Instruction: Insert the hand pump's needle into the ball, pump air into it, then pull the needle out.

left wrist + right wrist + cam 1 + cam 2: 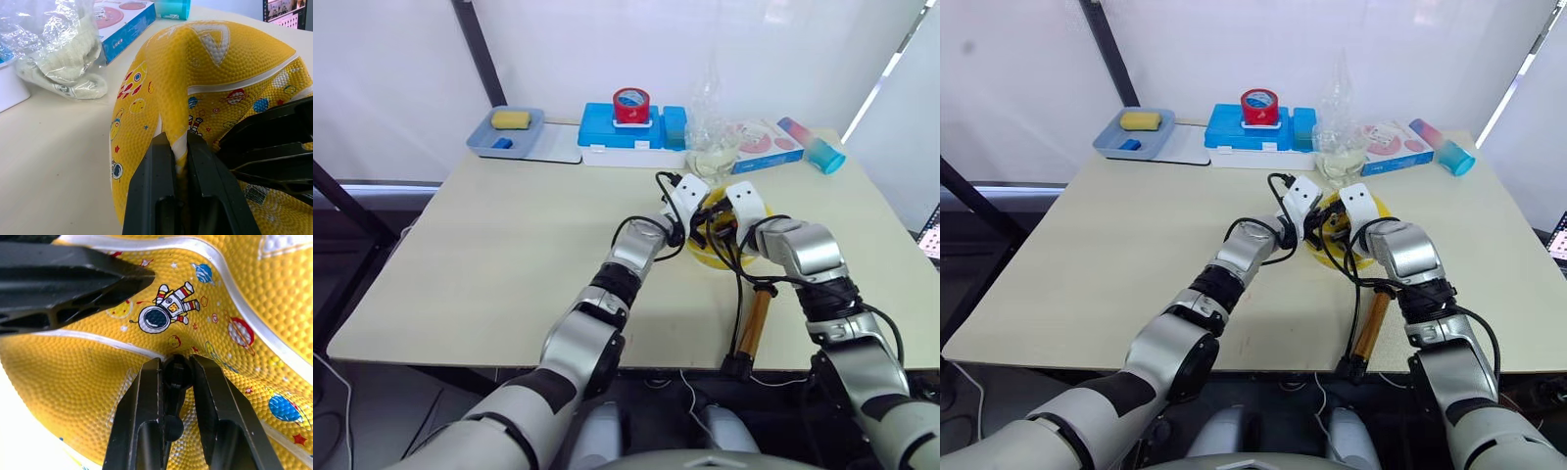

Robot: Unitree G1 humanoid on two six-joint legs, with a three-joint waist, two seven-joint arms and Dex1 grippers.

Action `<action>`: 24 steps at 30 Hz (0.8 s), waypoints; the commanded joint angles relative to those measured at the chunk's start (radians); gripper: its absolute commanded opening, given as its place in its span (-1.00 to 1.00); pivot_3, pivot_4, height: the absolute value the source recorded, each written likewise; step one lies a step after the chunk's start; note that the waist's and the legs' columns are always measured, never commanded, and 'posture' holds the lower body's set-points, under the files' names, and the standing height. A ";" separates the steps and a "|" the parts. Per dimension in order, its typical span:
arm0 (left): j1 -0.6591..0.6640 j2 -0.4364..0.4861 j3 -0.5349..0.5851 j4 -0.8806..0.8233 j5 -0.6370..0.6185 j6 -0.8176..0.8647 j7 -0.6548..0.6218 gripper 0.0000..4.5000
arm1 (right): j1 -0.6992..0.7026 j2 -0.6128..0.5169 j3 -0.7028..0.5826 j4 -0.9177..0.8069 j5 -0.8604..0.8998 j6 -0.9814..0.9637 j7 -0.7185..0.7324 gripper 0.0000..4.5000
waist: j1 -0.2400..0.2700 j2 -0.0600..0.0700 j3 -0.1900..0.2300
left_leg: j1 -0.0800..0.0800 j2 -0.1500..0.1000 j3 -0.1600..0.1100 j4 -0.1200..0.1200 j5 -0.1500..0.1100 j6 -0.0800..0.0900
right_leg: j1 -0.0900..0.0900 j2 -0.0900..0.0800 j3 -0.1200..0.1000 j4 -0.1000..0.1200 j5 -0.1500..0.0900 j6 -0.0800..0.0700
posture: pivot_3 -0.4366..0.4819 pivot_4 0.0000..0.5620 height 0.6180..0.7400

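The ball (722, 257) sits deflated and folded on the bench (499, 264), right of centre and about halfway back. The left gripper (179, 149) pinches a raised fold of the ball's skin between narrow fingers. The right gripper (175, 377) clamps the black needle fitting (174, 374) against a dimple in the ball (the valve itself is hidden). The hand pump (754, 321) lies by the near edge, its hose (738, 294) running up to the ball.

Risk: the soft skin may buckle under pressure, so the needle skids off. A taut hose could drag the pump over the edge.
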 commanded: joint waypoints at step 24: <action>-0.013 -0.032 -0.019 -0.013 -0.003 -0.030 -0.046 -1.00 | 0.277 -0.174 -0.130 -0.433 0.093 -0.082 0.151 -0.86 | 0.043 0.022 0.025 | -0.019 -0.014 -0.002 -0.002 0.003 0.006 | -0.011 -0.010 -0.007 -0.005 -0.004 0.006 | -0.05 -0.47 0.82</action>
